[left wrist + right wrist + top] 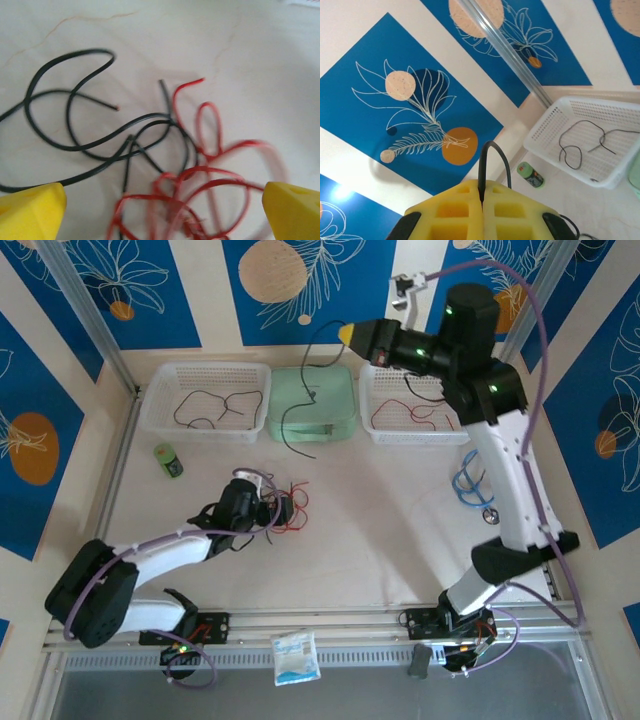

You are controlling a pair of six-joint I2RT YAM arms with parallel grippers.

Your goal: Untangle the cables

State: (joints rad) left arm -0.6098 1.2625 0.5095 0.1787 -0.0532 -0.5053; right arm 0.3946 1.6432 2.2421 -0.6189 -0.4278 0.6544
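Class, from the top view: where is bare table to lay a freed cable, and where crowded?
Free: the table between the tangled cables and the light-blue coiled cable. Crowded: around the left pincer, and the back row: left basket, green box, right basket.

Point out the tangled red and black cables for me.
The tangle lies on the table left of centre in the top view, just ahead of the open left gripper.

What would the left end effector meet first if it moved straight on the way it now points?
The left end effector would probably meet the red cables first, lying between its open fingers on the table; depth is unclear.
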